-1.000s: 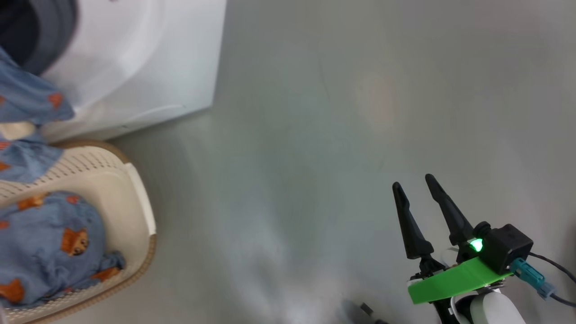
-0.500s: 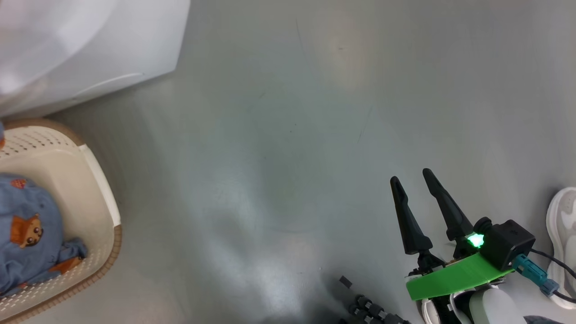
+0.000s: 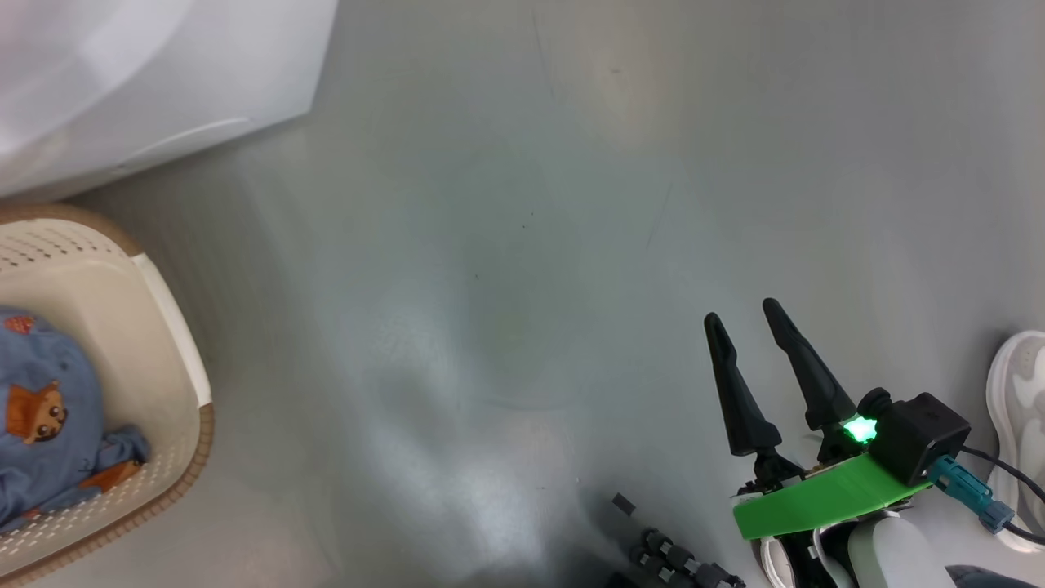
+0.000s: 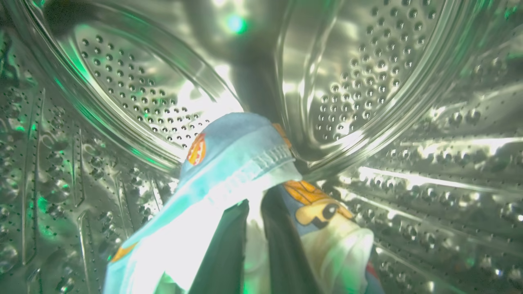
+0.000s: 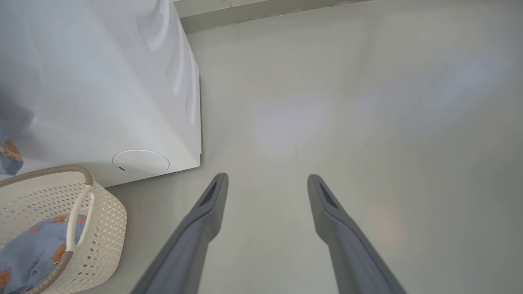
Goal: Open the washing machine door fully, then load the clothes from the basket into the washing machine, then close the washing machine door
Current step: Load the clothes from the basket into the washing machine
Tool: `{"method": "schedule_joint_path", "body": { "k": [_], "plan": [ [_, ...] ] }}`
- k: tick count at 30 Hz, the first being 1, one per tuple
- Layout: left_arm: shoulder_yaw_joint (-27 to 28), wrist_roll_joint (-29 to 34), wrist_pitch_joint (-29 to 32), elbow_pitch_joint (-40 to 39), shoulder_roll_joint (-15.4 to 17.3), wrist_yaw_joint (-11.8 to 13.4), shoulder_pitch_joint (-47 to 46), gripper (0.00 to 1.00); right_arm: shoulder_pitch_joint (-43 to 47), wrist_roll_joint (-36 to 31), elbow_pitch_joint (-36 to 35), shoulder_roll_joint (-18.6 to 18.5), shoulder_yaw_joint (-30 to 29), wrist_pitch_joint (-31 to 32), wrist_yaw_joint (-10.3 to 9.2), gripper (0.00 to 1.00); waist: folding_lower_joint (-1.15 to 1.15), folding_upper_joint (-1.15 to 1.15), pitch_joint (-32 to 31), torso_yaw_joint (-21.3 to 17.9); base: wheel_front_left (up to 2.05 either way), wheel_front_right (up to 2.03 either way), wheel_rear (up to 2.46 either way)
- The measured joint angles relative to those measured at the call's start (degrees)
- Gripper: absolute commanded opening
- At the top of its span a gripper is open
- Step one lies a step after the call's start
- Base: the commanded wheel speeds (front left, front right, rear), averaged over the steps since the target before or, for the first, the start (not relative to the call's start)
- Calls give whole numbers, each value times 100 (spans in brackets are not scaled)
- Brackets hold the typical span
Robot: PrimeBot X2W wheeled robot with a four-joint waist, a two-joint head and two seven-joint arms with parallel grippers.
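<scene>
1. Compared with one second ago, the whole head view has slid sideways. So the camera has turned; the basket (image 3: 175,327) and the washing machine (image 3: 163,82) themselves did not move.
2. One second ago a blue cloth hung at the left border of the head view, in front of the machine's opening. Now the left wrist view shows the blue printed garment (image 4: 237,151) inside the steel drum (image 4: 367,61). I judge that the first piece has reached its place.
3. The left end effector (image 4: 254,200) is clenched on this garment. The white lining is pinched between its two dark fingers and the blue fabric is heaped ahead of them. The release is not yet done.
4. The right end effector (image 3: 741,312) keeps the same pose as before. Its fingers are spread and hold nothing, over the bare floor (image 3: 531,245) and well apart from the basket.
5. With the turn of the camera, a white shoe (image 3: 1016,408) has come in at the right border.
6. Containers: the basket stands on the floor just beside the machine's lower front, near the round flap (image 5: 141,162). I cannot tell if they touch. Inside it lies the remaining blue bundle (image 3: 49,441) with orange-brown animals, so the loading is not finished.
7. The drum contains the held garment, low in front of the perforated back wall.
</scene>
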Motion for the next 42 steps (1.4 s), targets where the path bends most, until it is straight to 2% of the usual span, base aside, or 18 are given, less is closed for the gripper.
{"method": "schedule_joint_path", "body": {
  "k": [4, 6, 7, 8, 14, 17, 21, 32, 38, 42],
  "plan": [
    [-73, 3, 171, 434, -24, 49, 3, 0, -2, 7, 12, 1, 27, 0, 0, 100, 0, 0, -110, 43, 0, 0, 0],
    [-185, 67, 301, 625, -34, 49, -32, 44, -18, 7, 16, 1, 41, 0, 0, 100, 0, 0, -158, 67, 0, 0, 0],
    [-194, 68, 370, 716, -54, 49, -42, 82, -22, 8, 27, 1, 42, 0, 0, 100, 0, 0, -185, 78, 0, 0, 0],
    [-209, 69, 411, 798, -82, 54, -42, 100, -23, 8, 32, 0, 40, 0, 0, 100, 0, 0, -214, 91, 0, 0, 0],
    [-224, 10, 426, 1098, -267, 172, -45, 100, -26, 15, 66, 0, 29, 0, 0, 100, 0, 0, -394, 181, 0, 0, 0],
    [-201, -47, 417, 1227, -428, 302, -41, 100, -27, 15, 68, 0, -15, 0, 0, 100, 0, 0, -476, 261, 0, 0, 0],
    [-137, -235, 350, 1318, -661, 355, -36, 100, -27, 13, 62, -3, -103, 0, 0, 100, 0, 0, -569, 412, 0, 0, 0],
    [-131, -443, 57, 1347, -1190, 352, 263, 100, -26, -54, 36, -11, -389, 0, 0, 100, 0, 0, -773, 946, 0, 0, 0],
    [-197, -564, -134, 1177, -1470, 339, 907, 100, 23, -133, 44, -14, -492, 0, 0, 100, 0, 0, -1031, 1223, 0, 0, 0],
    [-241, -612, -188, 821, -1658, 247, 1339, 100, 108, -154, 54, -19, -636, 0, 0, 100, 0, 0, -1185, 1407, 0, 0, 0]
  ]
}}
